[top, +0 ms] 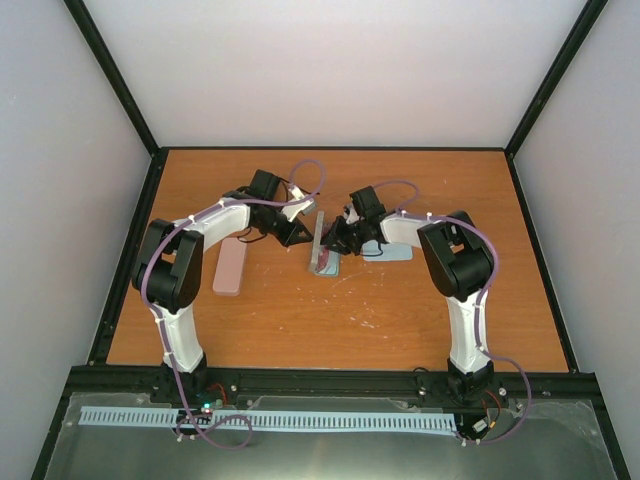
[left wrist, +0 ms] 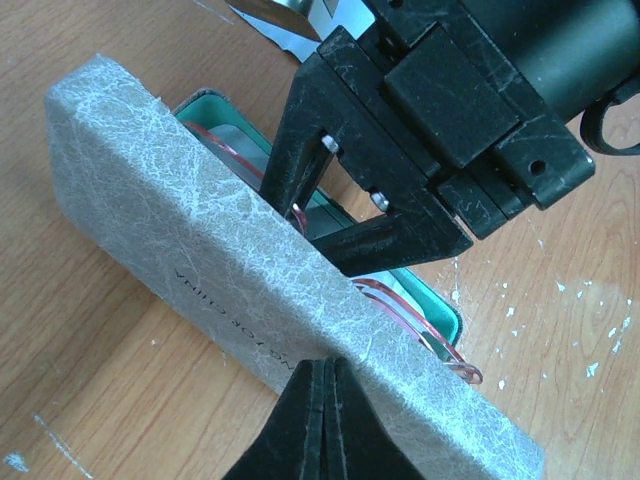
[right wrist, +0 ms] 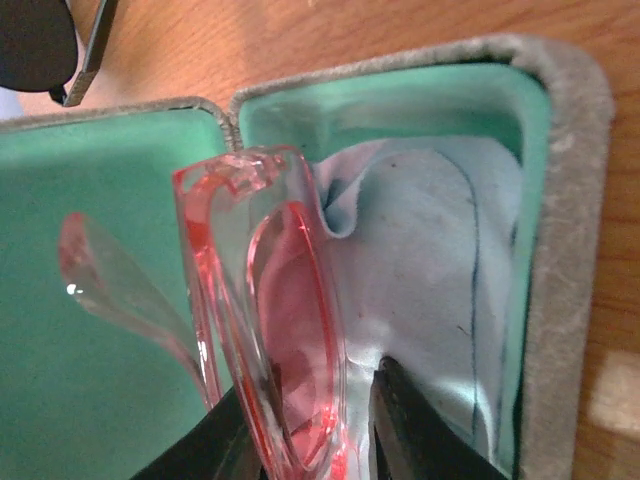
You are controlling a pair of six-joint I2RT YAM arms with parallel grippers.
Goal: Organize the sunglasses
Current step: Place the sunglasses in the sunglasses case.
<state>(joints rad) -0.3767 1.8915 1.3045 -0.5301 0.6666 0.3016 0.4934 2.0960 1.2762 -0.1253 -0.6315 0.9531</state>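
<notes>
A grey case (top: 322, 243) lies open mid-table, its lid (left wrist: 240, 270) standing up and its inside teal (right wrist: 90, 330). My right gripper (right wrist: 300, 440) reaches into the case, partly open around translucent pink glasses (right wrist: 285, 330), which stand upright over a light-blue cloth (right wrist: 430, 260). My left gripper (left wrist: 325, 365) is shut, its tips against the lid's outer face.
A pink oblong case (top: 229, 268) lies to the left, under the left arm. A light-blue cloth (top: 398, 251) lies right of the grey case. Black frame rails (top: 330, 378) edge the wooden table (top: 330, 320).
</notes>
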